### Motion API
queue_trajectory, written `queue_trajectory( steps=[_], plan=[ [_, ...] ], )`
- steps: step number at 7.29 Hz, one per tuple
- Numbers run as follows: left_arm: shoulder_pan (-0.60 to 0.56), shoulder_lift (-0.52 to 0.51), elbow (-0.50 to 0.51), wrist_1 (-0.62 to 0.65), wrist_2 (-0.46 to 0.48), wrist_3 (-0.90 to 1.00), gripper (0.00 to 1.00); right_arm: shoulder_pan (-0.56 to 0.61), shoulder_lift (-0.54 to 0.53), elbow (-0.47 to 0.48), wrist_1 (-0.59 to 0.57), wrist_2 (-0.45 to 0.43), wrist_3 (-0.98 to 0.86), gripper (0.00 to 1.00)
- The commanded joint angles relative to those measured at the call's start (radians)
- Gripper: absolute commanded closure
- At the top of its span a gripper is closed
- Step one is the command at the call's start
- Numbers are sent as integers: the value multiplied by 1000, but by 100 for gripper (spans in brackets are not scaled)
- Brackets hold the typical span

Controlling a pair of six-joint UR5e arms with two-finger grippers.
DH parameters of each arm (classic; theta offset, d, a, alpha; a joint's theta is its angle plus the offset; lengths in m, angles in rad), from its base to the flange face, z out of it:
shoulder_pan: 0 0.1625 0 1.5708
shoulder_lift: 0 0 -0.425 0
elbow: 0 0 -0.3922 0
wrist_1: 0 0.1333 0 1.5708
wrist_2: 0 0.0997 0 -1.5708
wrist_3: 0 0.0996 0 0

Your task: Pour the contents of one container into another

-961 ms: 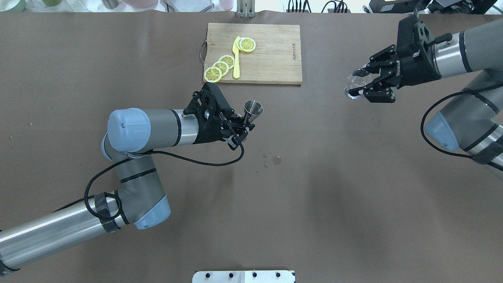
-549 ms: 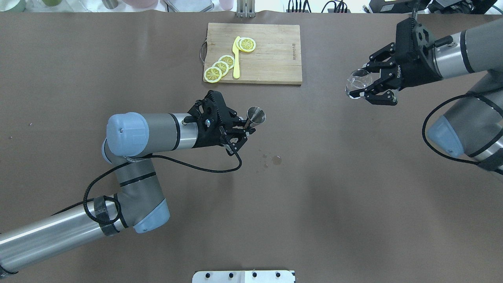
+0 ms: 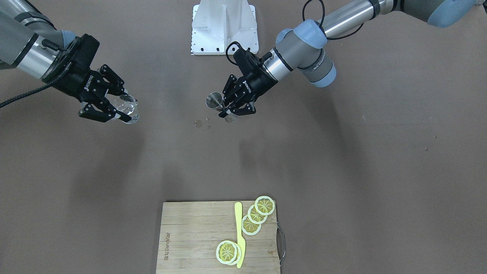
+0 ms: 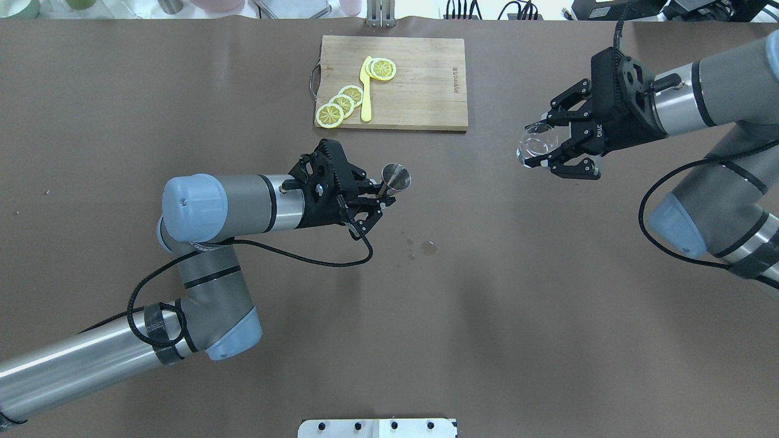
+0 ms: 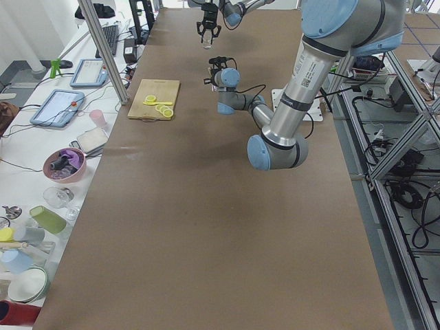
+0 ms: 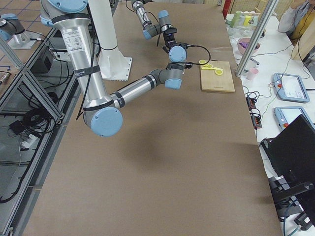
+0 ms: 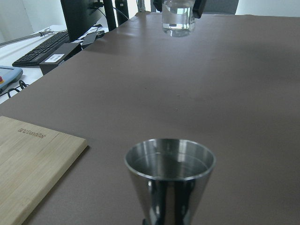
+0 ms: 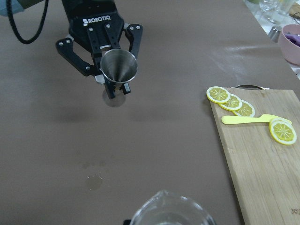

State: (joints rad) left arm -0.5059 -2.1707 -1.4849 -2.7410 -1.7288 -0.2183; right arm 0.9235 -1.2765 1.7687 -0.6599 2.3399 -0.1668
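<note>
Now, from the front camera, my left gripper [image 3: 230, 110] is clamped on the narrow waist of a steel jigger [image 3: 215, 101]. The jigger is upright, lifted off the bench [image 3: 342, 160] and well apart from the cutting board [image 3: 190, 236]. My right gripper [image 3: 122, 108] is closed around a clear glass beaker [image 3: 127, 102], farther out from the board's other corner.

Overhead, a few spilled drops [image 4: 429, 247] lie beyond the jigger from the board.

My left wrist camera shows liquid low in the beaker; whether the jigger holds any I cannot tell.

My right wrist camera confirms both fingers pinch the jigger's waist.

I judge the jigger light, rigid and slick, so the waist is the sure hold. The beaker is fragile and smooth, best held round its body below the rim and tilted slowly.
</note>
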Motion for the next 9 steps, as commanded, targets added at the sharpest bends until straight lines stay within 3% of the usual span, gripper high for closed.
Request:
queue_trajectory(
  steps=[1,4,5,7,9],
  plan=[
    [0,9,5,-2,0,4,100,-50,19,60,-96,-13,-81,100],
    [23,46,-12,-161,-6,-4,100,-127,100,78,-226,-40,-163,100],
    [32,96,-12,-163,-6,-3,100,-144,112,77,-242,-56,-169,100],
    [33,69,70,-158,2,-3,100,-160,129,77,-265,-62,-172,100],
    [33,55,77,-154,5,-4,100,-164,147,75,-296,-62,-194,100]
  ],
)
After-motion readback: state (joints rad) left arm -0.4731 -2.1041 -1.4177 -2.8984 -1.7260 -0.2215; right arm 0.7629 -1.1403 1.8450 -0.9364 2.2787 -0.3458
